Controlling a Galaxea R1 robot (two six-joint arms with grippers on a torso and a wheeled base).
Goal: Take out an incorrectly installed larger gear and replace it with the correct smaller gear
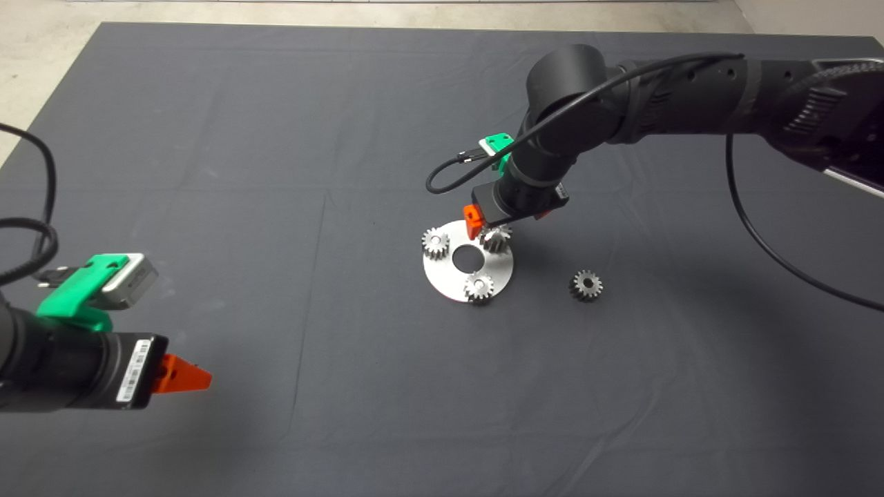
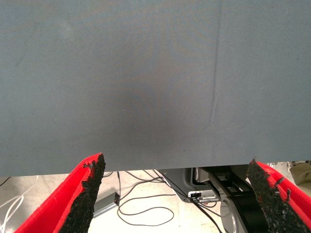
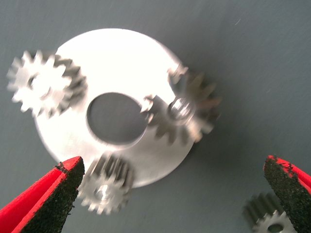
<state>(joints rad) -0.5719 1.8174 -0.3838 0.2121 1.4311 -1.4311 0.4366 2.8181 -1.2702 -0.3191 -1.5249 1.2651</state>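
Gritty black pads (image 3: pixel 48 204), spiky steel larger gear (image 3: pixel 187 114)

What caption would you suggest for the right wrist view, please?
Open right hand above the disc, three gears mounted; one gear loose on the mat.

The head camera looks steeply down on the dark mat (image 1: pixel 276 207) from well above. The right wrist camera looks down close on the round metal plate (image 3: pixel 121 63), which the head view shows toward 3 o'clock of centre (image 1: pixel 449 276). The left wrist camera faces bare mat and floor cables (image 2: pixel 146 208).
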